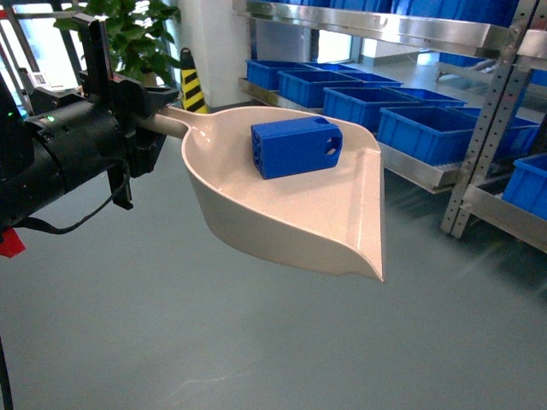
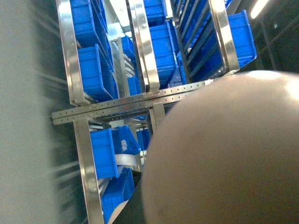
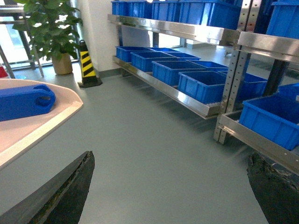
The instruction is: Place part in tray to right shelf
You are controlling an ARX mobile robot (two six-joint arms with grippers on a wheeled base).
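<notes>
Just 1 part [image 1: 295,147] in 1 tray [image 1: 282,218] — left fingers [image 1: 158,107] gripping handle.

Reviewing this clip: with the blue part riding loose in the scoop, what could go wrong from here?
1. The part lies unsecured on the tray, whose open front lip could let it slide off if tilted.
2. The left gripper holds only the handle end, so the tray may sag or twist.
3. The shelf upright stands nearby; the lip might clip it.

Open grey floor [image 1: 256,342] ahead and below; shelf rack [image 3: 205,109] along the right, its low tier filled with blue crates [image 3: 205,84]; upright post [image 1: 479,128] dividing the bays; striped cone [image 3: 86,65] and potted plant [image 3: 51,28] at the far wall.
</notes>
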